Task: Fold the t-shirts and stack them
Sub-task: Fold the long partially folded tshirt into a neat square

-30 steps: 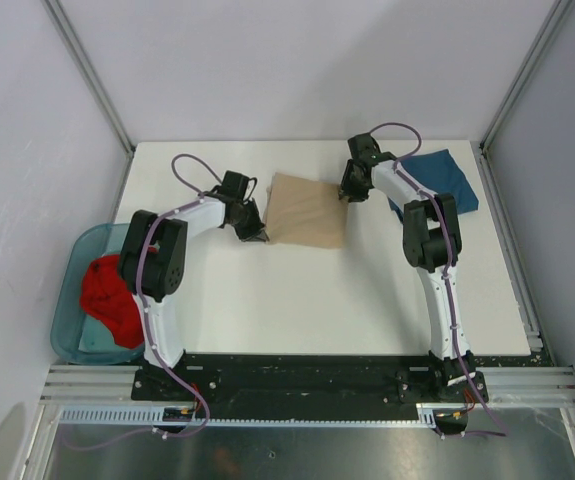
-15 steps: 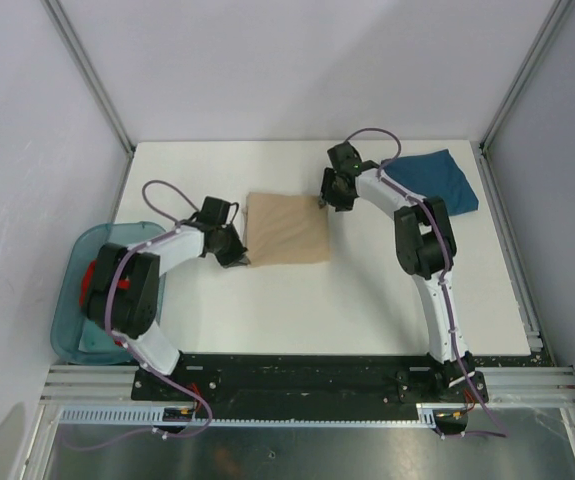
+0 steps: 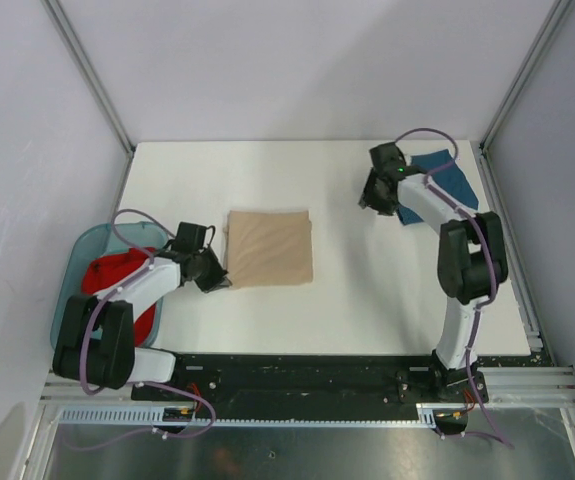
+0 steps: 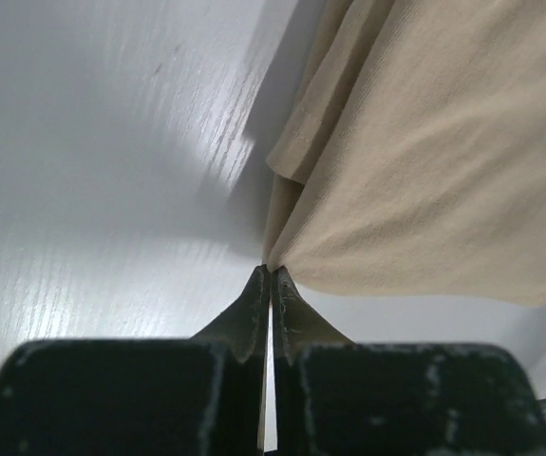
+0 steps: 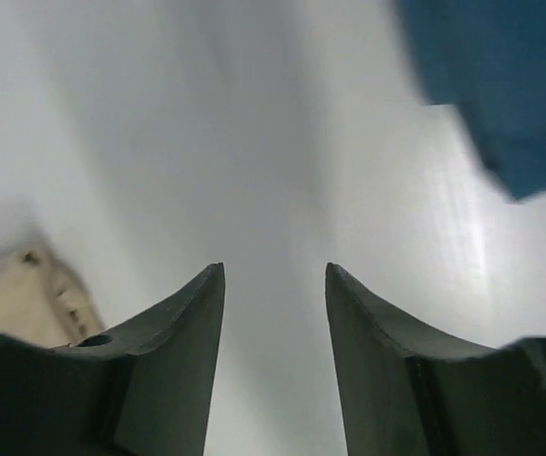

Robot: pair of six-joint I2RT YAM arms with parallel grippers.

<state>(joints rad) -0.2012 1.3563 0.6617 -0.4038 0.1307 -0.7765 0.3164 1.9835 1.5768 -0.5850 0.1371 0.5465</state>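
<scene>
top external | tan shirt (image 3: 270, 248) folded, mid-table | left gripper (image 3: 219, 280) jaws together, clamped on its corner | right gripper (image 3: 375, 200) jaws apart, empty, beside teal shirt (image 3: 449, 180) | red shirt (image 3: 112, 268) in bin (image 3: 71, 285), unfolded | stacking not done

Plain tan shirt (image 3: 270, 248), dark teal-blue shirt (image 3: 462, 178), red shirt (image 3: 107, 272), see-through teal bin (image 3: 62, 320), white table (image 3: 367, 290) with faint wood grain, white arms (image 3: 454, 332) with black joints, purple cables (image 3: 132, 213), pale grey walls (image 3: 297, 70), silver frame rails (image 3: 87, 70)
</scene>
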